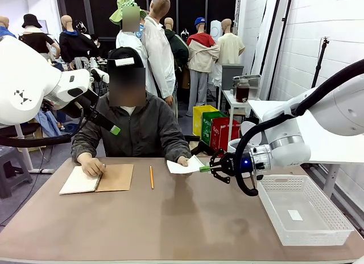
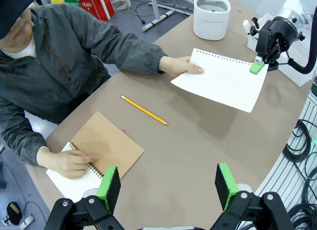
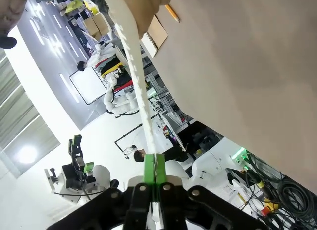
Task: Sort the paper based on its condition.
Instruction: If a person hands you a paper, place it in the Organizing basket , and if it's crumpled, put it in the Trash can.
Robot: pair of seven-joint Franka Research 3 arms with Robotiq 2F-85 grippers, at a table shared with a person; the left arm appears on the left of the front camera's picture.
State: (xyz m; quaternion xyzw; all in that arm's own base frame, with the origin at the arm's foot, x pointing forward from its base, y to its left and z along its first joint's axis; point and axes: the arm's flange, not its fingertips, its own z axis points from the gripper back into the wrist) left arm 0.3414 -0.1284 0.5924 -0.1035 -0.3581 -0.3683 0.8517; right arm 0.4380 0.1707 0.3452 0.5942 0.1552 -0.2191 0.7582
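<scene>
Off-white and flat, the paper (image 1: 183, 165) hung just above the brown table (image 1: 170, 218), held between two parties. The person's hand (image 2: 182, 66) gripped its edge nearest their body, while the right gripper (image 1: 203, 169) had its green pads pressed together on the opposite corner, pinching the sheet. From the left wrist camera the sheet (image 2: 220, 80) sat at about one o'clock, its torn perforated edge facing the far side. In the right wrist view the paper (image 3: 136, 81) ran edge-on up from the clamped pads (image 3: 155, 168), looking smooth, though the angle was too poor to judge its condition.

The left gripper (image 2: 168, 183) hovered high over the left part of the table with its fingers spread wide and nothing between them. Beneath it, at about ten o'clock, the person's other hand (image 2: 67, 163) rested on an open spiral notebook (image 2: 99, 153) with a kraft cover. A yellow pencil (image 2: 143, 110) lay between notebook and sheet. A white mesh basket (image 1: 304, 210) stood at the table's four o'clock side, a small white slip (image 1: 295, 214) inside it.
</scene>
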